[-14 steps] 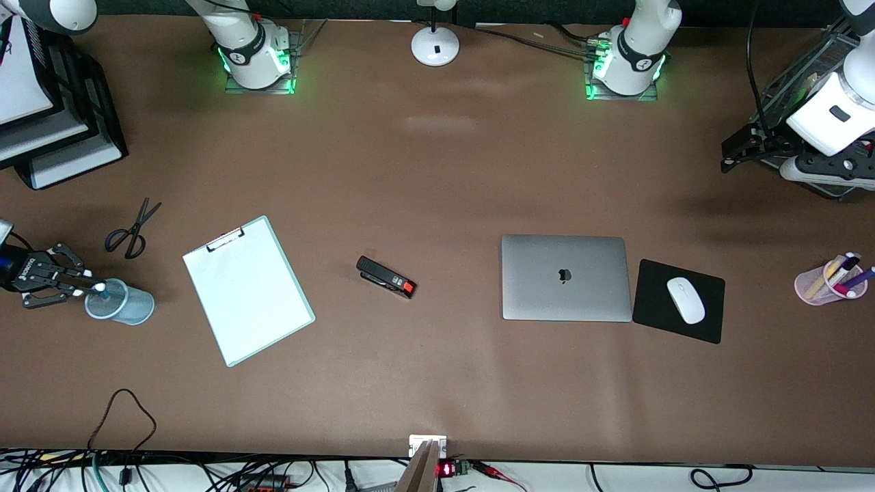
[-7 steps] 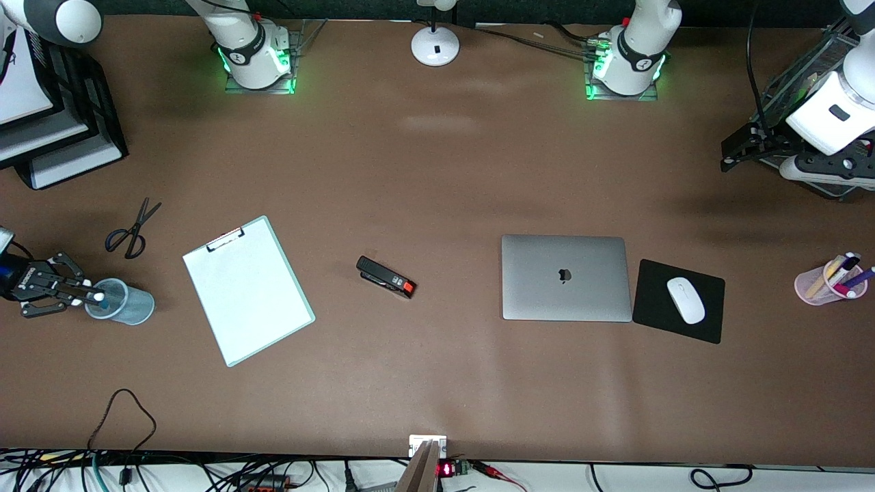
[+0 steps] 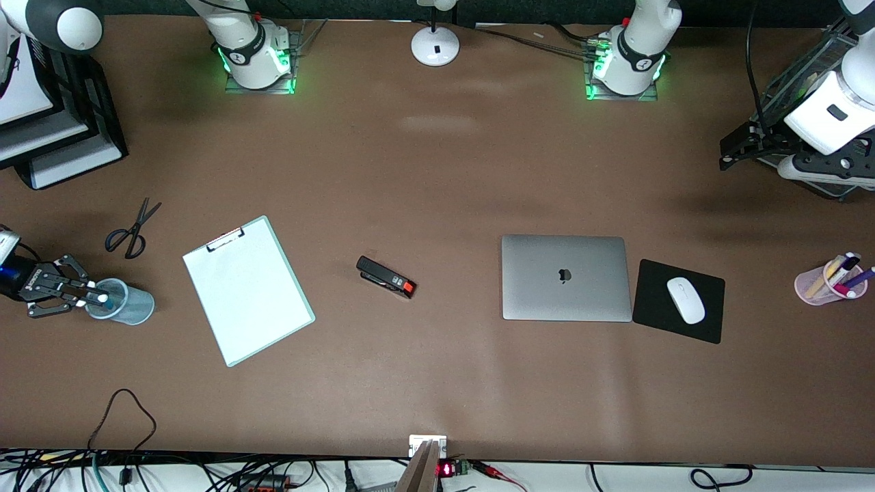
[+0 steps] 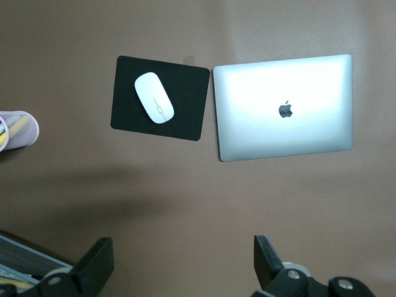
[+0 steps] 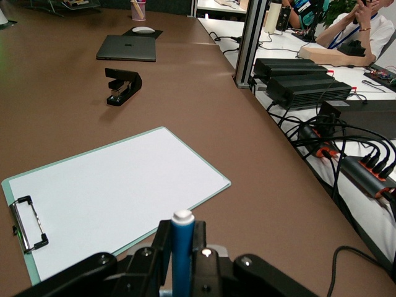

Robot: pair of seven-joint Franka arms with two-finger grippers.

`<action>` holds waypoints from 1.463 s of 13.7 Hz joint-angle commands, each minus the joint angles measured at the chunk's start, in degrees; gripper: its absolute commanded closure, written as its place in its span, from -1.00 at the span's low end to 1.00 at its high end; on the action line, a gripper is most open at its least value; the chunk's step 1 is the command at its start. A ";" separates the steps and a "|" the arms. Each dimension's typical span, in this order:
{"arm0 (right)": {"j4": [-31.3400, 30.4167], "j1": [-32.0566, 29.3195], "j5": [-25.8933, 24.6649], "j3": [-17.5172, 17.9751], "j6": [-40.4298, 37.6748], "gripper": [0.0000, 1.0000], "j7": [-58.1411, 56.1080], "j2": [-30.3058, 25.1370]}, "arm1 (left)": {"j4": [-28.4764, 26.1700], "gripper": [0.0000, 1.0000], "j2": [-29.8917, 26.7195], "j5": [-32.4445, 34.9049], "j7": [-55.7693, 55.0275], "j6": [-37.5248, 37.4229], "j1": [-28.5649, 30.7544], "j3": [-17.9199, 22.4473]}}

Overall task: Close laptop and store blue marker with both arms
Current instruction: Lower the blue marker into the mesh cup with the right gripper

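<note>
Toward the left arm's end of the table from the stapler (image 3: 386,277), the laptop (image 3: 566,277) lies flat with its lid shut and the logo up, so that half of the task looks done. What remains, by my reading, is finishing the marker's storage. Toward the right arm's end from the stapler, past the clipboard (image 3: 247,290), the right gripper (image 3: 81,294) hangs at the rim of the pale blue cup (image 3: 122,301), its fingers clamped on the blue marker (image 5: 182,255), whose tip already sits at the cup's mouth; release seems to be left. Nothing else shows inside that cup. Past the laptop and the mouse pad (image 3: 678,301), a pink cup (image 3: 822,283) holds several coloured pens. The left gripper (image 4: 180,269) waits above the table, fingers spread apart, holding nothing.
</note>
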 commanded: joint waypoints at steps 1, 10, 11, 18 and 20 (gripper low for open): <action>2.09 -1.15 1.11 0.29 -0.44 0.99 -0.26 1.74 | 0.40 -1.00 -0.70 -0.25 0.70 -1.04 0.41 -0.37; 2.17 -2.03 0.84 0.29 0.88 0.99 -0.08 4.29 | 0.49 -1.00 -0.70 -0.25 0.70 -1.13 0.23 -0.37; 2.17 -2.03 0.84 0.29 0.88 0.99 -0.08 4.64 | 0.49 -1.00 -0.70 -0.34 0.70 -1.13 0.23 -0.37; 2.17 -2.47 -2.23 0.20 -0.08 -0.02 1.75 4.56 | 0.40 -1.00 -0.70 -0.34 0.70 -1.22 0.32 -0.37; 2.17 -2.39 -2.58 0.20 -0.17 -1.00 3.60 3.51 | 0.49 -1.00 -0.70 -0.34 0.70 -1.22 0.32 -0.37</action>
